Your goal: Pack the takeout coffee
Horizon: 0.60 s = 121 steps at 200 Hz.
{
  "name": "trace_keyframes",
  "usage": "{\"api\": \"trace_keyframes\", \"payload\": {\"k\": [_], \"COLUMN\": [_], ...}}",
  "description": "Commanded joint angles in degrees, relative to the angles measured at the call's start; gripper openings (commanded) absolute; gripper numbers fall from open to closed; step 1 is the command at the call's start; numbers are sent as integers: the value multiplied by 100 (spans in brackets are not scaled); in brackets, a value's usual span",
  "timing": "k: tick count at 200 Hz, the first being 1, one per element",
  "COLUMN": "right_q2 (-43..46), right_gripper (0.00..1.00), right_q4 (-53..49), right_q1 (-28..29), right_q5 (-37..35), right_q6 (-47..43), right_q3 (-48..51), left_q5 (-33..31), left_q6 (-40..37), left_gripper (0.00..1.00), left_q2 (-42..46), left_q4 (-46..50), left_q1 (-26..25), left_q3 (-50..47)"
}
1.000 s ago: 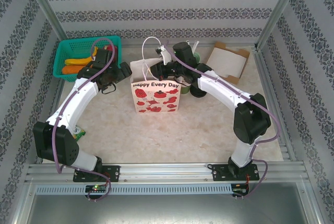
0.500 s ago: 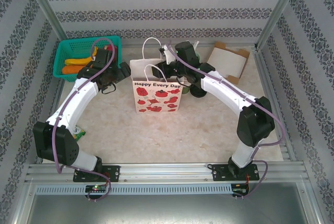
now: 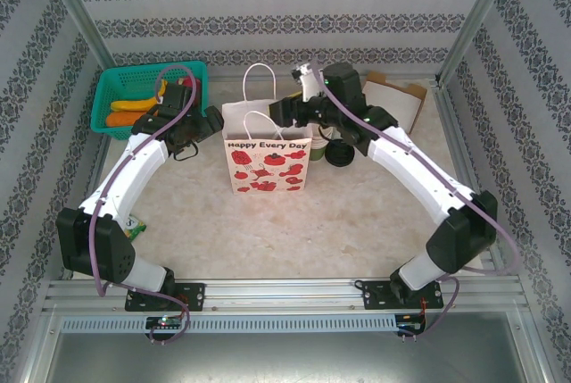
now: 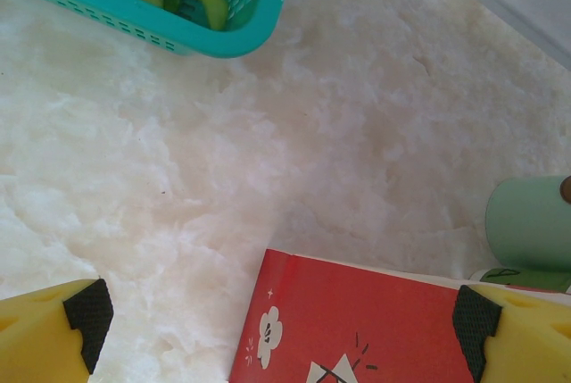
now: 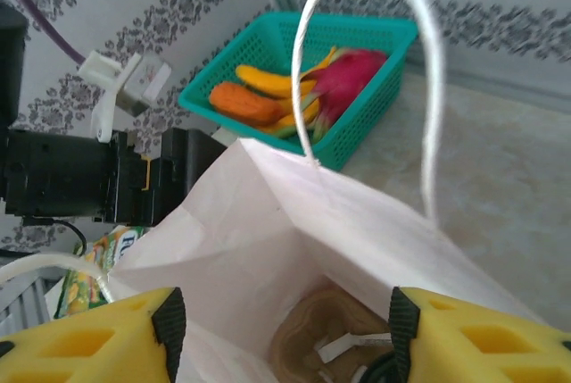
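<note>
Right gripper (image 3: 287, 110) has lifted off the paper bag (image 3: 268, 162), its jaws parting. Overhead: stacked paper cups stand on the pale table (image 3: 357, 222) just right of the bag; fruit lies in the teal basket (image 3: 147, 97). Left wrist: left gripper (image 4: 281, 320) gapes, empty. Right wrist: fingers (image 5: 89, 338) spread above the bag's mouth, holding nothing.

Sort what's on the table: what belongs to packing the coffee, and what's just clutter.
Job: takeout coffee, paper bag.
Clutter: fruit basket, stacked paper cups, mint-green cup, flat cardboard box.
</note>
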<state>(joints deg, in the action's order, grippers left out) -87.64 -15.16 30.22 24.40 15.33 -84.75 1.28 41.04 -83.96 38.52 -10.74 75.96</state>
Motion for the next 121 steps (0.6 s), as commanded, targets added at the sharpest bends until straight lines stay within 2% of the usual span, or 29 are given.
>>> {"api": "trace_keyframes", "payload": {"k": [1, 21, 24, 27, 31, 46, 57, 89, 103, 121], "right_q2": [436, 750, 808, 856, 916, 1151, 1251, 1022, 652, 71], "right_gripper": [68, 73, 81, 93, 97, 98, 98, 98, 98, 97], "right_q4": [-66, -24, -16, -22, -22, -71, -141, -593, -920, -1296], "right_q1": [-234, -569, -627, -676, -752, -1079, -1451, -2831, -3386, -3823], "right_q5": [-438, -837, -938, -1085, -1301, -2132, -2453, -2441, -2285, -2206], "right_q6": [166, 340, 372, 407, 463, 588, 713, 1086, 986, 599], "right_q3": [204, 521, 579, 639, 718, 1097, 1356, 1690, 1552, 1220], "left_q5": [-103, 95, 122, 141, 158, 131, 7, -321, -440, -569], "left_q6": [-25, -174, -187, -186, -192, -162, -108, -19, 18, 78], "left_gripper": [99, 100, 100, 99, 100, 99, 100, 100, 99, 99], "left_q2": [72, 111, 116, 137, 162, 293, 412, 691, 771, 820], "left_q4": [38, -136, -162, -190, -238, -419, -528, -735, -796, -822], "left_q1": [62, 64, 64, 65, 70, 64, 64, 68, 64, 70], "left_q3": [-9, -70, -77, -91, -119, -255, -360, -585, -654, -690]}}
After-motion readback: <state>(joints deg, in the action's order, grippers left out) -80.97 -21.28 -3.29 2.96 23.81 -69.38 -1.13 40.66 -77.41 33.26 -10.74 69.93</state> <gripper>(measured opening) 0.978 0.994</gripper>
